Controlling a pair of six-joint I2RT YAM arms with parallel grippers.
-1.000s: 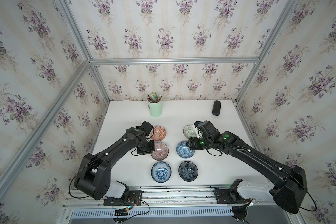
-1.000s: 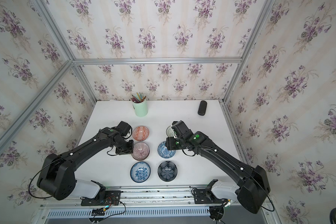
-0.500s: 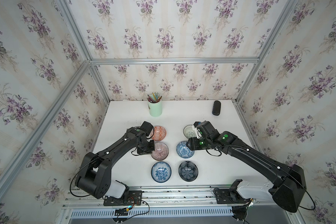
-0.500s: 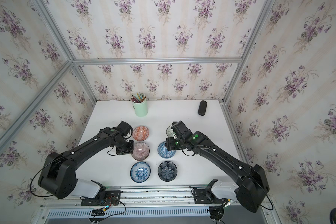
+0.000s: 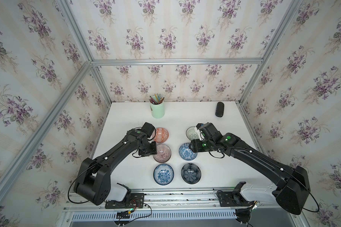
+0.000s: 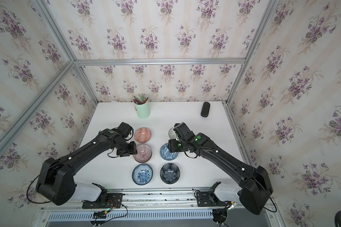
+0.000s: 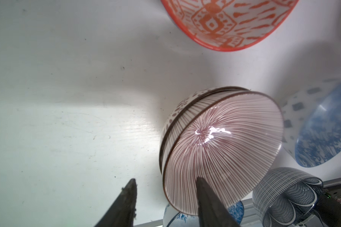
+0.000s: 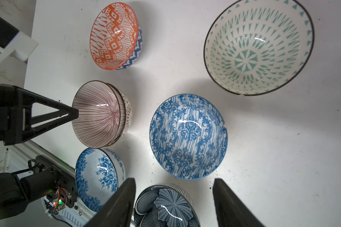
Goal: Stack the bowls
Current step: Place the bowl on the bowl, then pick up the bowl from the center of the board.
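Six bowls show in both top views. The pink-lined bowl (image 5: 162,153) sits nested in a white dark-patterned bowl (image 7: 177,110). My left gripper (image 7: 166,181) is open astride the pink-lined bowl's rim, one finger (image 7: 205,196) over its inside and one outside. The orange bowl (image 5: 160,135) stands behind this pair. My right gripper (image 8: 174,180) is open and holds nothing. It hangs above the near edge of the blue-white damask bowl (image 8: 187,135). The green-patterned bowl (image 5: 191,133) stands at the back right. The blue floral bowl (image 5: 163,174) and the dark navy bowl (image 5: 191,173) stand in front.
A mint-green pencil cup (image 5: 157,110) stands at the back, and a black case (image 5: 219,109) lies at the back right. An aluminium rail (image 5: 175,194) runs along the table's front edge. Papered walls close in both sides and the back.
My left gripper has opened and let go of the pink-lined bowl's rim; the bowl rests in the bowl under it. The right arm has hardly moved.
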